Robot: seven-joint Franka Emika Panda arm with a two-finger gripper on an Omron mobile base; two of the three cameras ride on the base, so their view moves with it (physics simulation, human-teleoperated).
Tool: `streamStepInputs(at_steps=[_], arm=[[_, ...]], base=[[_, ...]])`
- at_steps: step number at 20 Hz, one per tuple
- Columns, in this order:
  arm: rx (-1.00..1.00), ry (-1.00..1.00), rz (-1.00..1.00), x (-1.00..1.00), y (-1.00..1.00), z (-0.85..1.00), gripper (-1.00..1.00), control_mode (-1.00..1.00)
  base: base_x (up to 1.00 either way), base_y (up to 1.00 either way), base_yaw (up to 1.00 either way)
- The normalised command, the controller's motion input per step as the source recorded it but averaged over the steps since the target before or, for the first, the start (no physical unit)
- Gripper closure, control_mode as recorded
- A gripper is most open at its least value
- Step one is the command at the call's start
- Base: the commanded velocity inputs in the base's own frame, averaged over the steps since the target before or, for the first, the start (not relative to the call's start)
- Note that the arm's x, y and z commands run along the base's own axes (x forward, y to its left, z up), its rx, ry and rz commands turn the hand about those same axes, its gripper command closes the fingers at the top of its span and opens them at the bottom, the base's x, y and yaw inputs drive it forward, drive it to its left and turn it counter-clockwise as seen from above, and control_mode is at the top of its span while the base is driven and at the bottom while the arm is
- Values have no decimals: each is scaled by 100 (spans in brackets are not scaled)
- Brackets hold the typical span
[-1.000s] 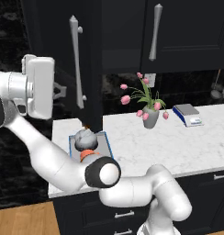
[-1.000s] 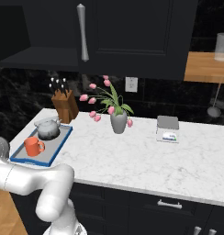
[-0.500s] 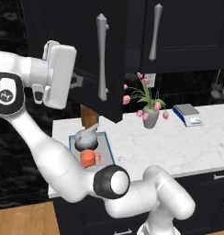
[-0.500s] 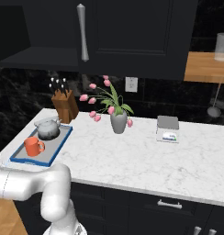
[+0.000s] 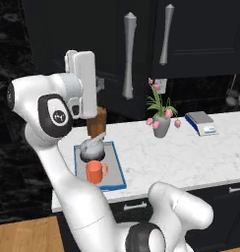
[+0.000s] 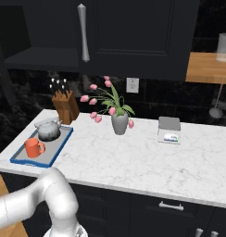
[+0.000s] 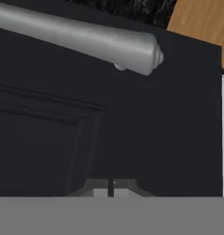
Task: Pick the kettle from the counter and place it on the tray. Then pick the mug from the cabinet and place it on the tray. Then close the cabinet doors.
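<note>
The grey kettle [image 5: 92, 146] [image 6: 47, 129] and the orange-red mug [image 5: 95, 171] [image 6: 34, 147] both stand on the blue-rimmed tray [image 5: 120, 170] [image 6: 18, 160] at the left end of the white marble counter [image 5: 191, 157] [image 6: 147, 162]. Above them, my gripper [image 5: 99, 84] [image 7: 110, 187] is shut, its tips against the dark panel of the left cabinet door [image 5: 112, 44] [image 7: 49, 137], left of that door's silver bar handle [image 5: 128, 54] [image 7: 86, 39]. This door is still angled out from the right door [image 5: 200, 34] [image 6: 133, 32]. The cabinet's inside is hidden.
A grey vase of pink tulips [image 5: 161, 120] [image 6: 118, 121] stands mid-counter, a wooden knife block [image 5: 96, 125] [image 6: 65, 106] behind the tray, and a small scale [image 5: 203, 123] [image 6: 169, 129] to the right. Dark drawers with silver handles run below the counter.
The left cabinet door has swung further towards shut, its handle moving right. My hand has followed it to the right, staying against the panel. Kettle, mug and tray have not moved.
</note>
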Motion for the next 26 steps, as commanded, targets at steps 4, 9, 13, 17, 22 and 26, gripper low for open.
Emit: streamStepInputs(at_steps=[4,9,13,17,22,26], arm=[[-26,-19,46,33,-39,-3,100,-100],[-5,-17,30,20,1,26,100,-100],[0,-8,9,36,29,53,100,-100],[0,-7,5,42,42,53,100,-100],[0,-5,4,42,39,58,100,-100],[0,1,1,75,11,38,100,-100]], base=[[0,0,0],[0,0,0],[0,0,0],[0,0,0],[0,0,0],[0,0,0]])
